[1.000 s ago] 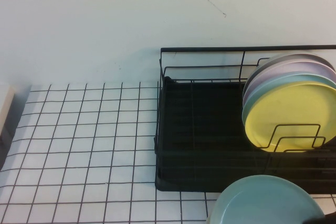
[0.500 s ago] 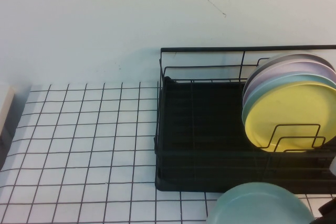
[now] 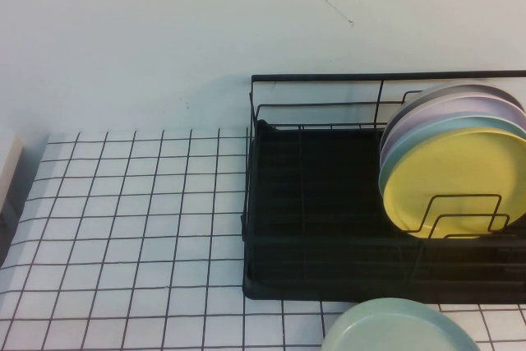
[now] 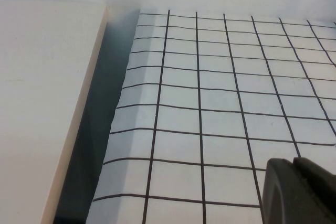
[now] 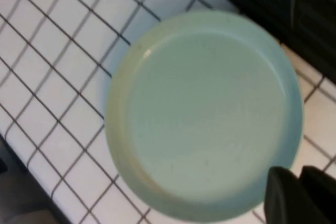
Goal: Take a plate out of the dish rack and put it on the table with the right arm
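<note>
My right hand (image 5: 299,195) has let go of the mint-green plate (image 3: 399,328), now flat at the bench's (image 3: 123,244) near edge; its fingers' state I cannot tell. The left hand (image 4: 302,192) stays parked, likewise unclear.

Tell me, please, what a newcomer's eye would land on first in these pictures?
Likely the bright yellow round plate fronting a stack of upright plates at the right end of the rectangular black wire dish rack. Next, the pale mint-green round plate on the white black-gridded table just in front of the rack, with the right gripper beside its rim. The left gripper hangs over bare grid far left.
</note>
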Robot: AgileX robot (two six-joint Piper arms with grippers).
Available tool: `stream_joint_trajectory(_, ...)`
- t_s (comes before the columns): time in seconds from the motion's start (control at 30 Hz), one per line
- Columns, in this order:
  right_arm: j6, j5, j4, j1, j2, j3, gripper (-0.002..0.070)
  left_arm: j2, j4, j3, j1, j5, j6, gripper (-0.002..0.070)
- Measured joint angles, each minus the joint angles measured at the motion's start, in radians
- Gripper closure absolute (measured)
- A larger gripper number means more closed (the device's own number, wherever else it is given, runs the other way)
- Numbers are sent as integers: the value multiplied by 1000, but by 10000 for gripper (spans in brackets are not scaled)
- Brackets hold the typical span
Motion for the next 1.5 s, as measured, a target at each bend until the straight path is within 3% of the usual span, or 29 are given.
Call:
stream_joint_trajectory(0.13,-52,-61,94,0,-189,26,664,0,0,0,0,0,0,678)
stream_joint_trajectory(0.53,-75,-229,192,0,-703,114,678,0,0,0,0,0,0,678)
stream_joint_trajectory(0.93,-73,-136,260,0,-741,128,678,0,0,0,0,0,0,678)
stream_joint_trajectory(1.07,-60,-139,203,0,-743,130,678,0,0,0,0,0,0,678)
stream_joint_trajectory(1.3,-96,-302,11,0,-745,130,678,0,0,0,0,0,0,678)
stream_joint_trajectory(1.5,-93,-502,-29,0,-782,206,678,0,0,0,0,0,0,678)
